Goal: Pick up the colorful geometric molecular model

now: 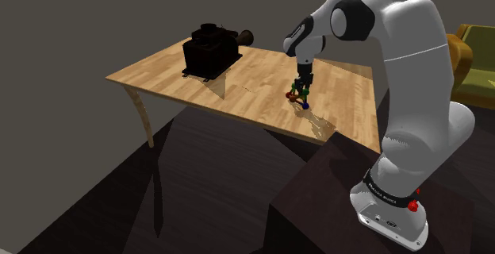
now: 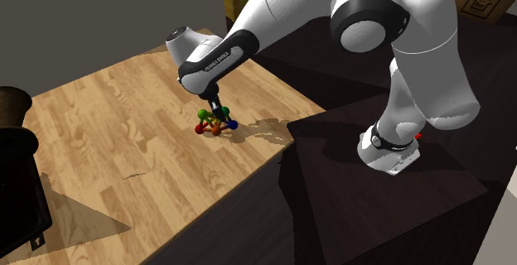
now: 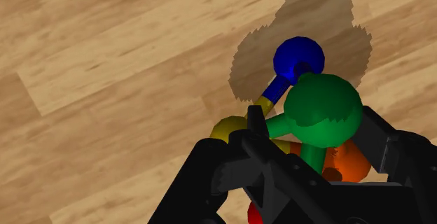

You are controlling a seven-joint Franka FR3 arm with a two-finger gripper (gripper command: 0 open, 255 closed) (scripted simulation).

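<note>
While low over the table (image 1: 174,74), pincer (image 3: 311,142) snug around molecular model (image 3: 297,58)

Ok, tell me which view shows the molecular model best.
Wrist view: the molecular model sits close, its blue, green, yellow and orange balls distinct. The shoulder and second exterior views show the model as a small colourful cluster.

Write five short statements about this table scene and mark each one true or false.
1. The gripper is down at the molecular model. True.
2. The table has a glass top. False: it is wooden.
3. The model includes a green ball and a blue ball. True.
4. The black box-shaped object lies on the floor. False: it stands on the table, apart from the model.
5. The arm is red. False: it is white with dark joints.
</note>
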